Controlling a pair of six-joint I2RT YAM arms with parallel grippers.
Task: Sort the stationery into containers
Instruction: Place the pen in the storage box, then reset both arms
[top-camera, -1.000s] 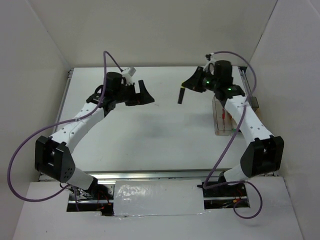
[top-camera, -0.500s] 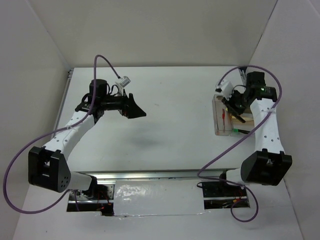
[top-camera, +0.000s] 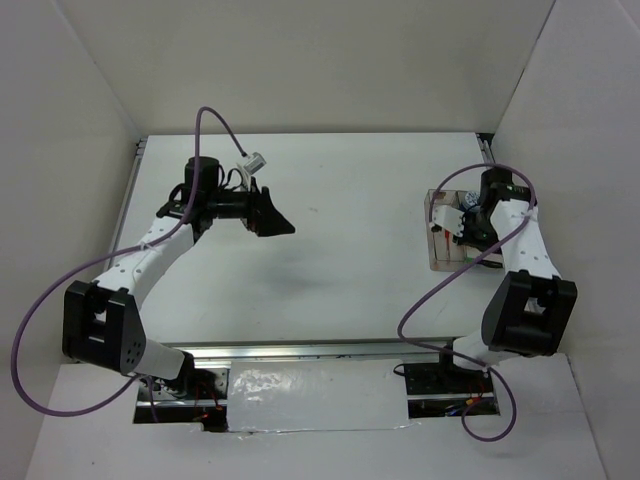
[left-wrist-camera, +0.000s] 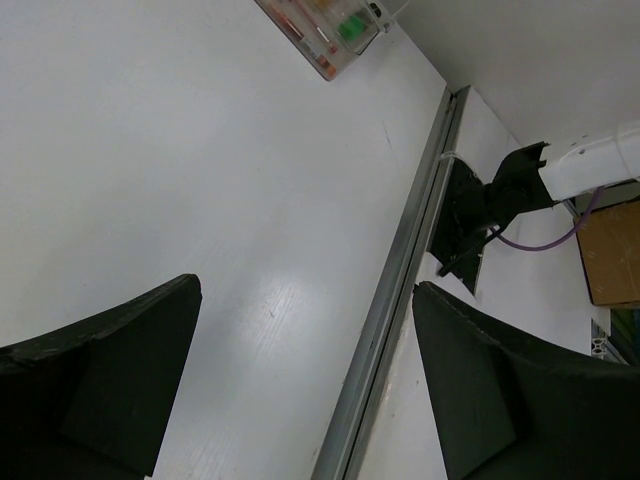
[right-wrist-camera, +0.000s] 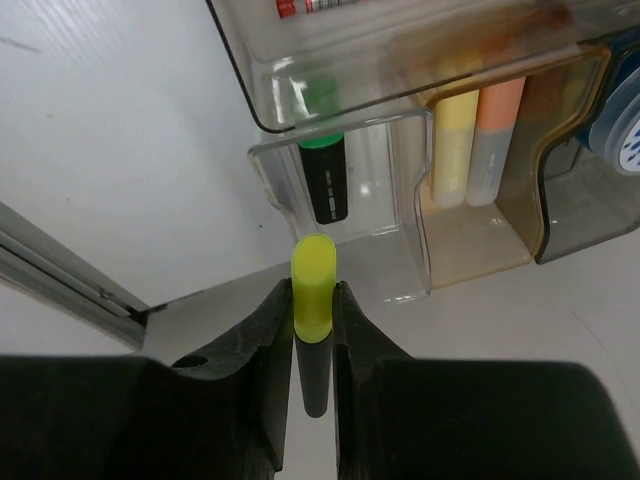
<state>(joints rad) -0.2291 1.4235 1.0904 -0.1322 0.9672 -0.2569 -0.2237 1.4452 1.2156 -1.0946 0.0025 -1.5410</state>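
Centrally, in the right wrist view, a yellow-capped highlighter (right-wrist-camera: 313, 285) is pinched between the narrowly parted fingers of the right gripper (right-wrist-camera: 313, 302), its cap pointing toward the organiser (right-wrist-camera: 262, 110) just beyond. Inside the organiser there are a green-capped highlighter (right-wrist-camera: 325, 180) in the nearest clear compartment, and a yellow stick (right-wrist-camera: 455, 150) and an orange-capped marker (right-wrist-camera: 497, 140) side by side in the next. A red pen (right-wrist-camera: 310, 6) lies in the long compartment behind, and a blue-topped tub (right-wrist-camera: 625, 130) is cut off by the frame beside the marker. In the top view, the organiser sits at the desk's (top-camera: 350, 250) right side under the right arm. The left gripper (top-camera: 272, 212) hovers over the desk's left half, well apart, jaws spread wide and holding nothing.
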